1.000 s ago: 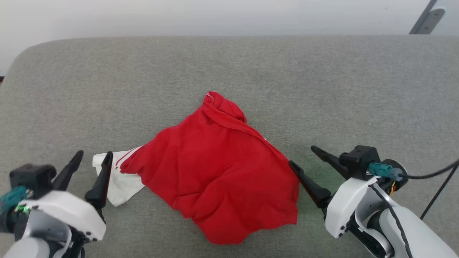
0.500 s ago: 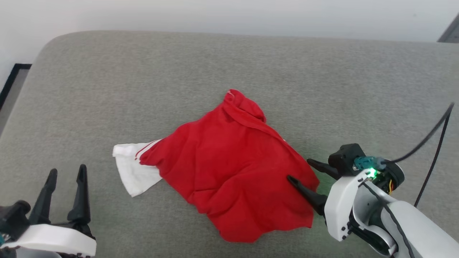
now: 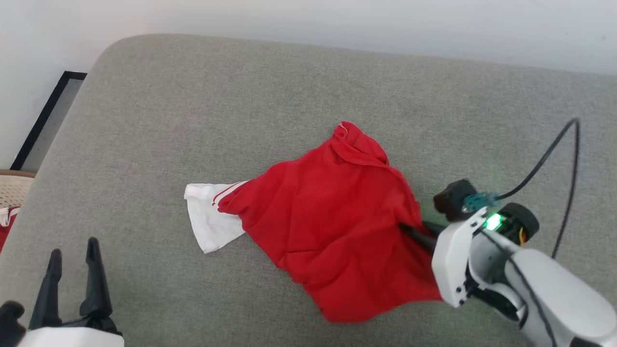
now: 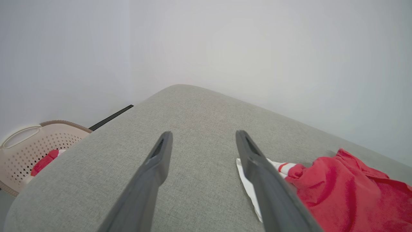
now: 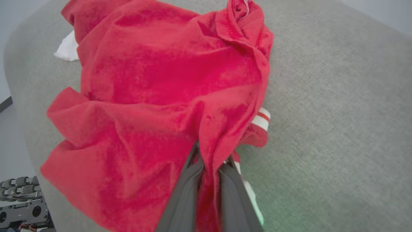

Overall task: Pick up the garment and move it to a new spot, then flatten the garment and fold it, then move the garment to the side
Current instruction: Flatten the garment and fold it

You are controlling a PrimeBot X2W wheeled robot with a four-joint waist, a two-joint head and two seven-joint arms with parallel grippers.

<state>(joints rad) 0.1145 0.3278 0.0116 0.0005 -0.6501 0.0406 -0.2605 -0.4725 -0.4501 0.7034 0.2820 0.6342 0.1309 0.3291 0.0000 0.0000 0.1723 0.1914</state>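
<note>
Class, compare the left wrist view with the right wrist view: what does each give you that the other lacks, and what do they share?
Left wrist view: the left hand, open, pointing across the grey cushion, and a beige basket beside the cushion with something red inside. Right wrist view: the right hand, shut on a fold of the red shirt, plus the collar at the shirt's far end. Both: the shirt, its white sleeve and the cushion.
</note>
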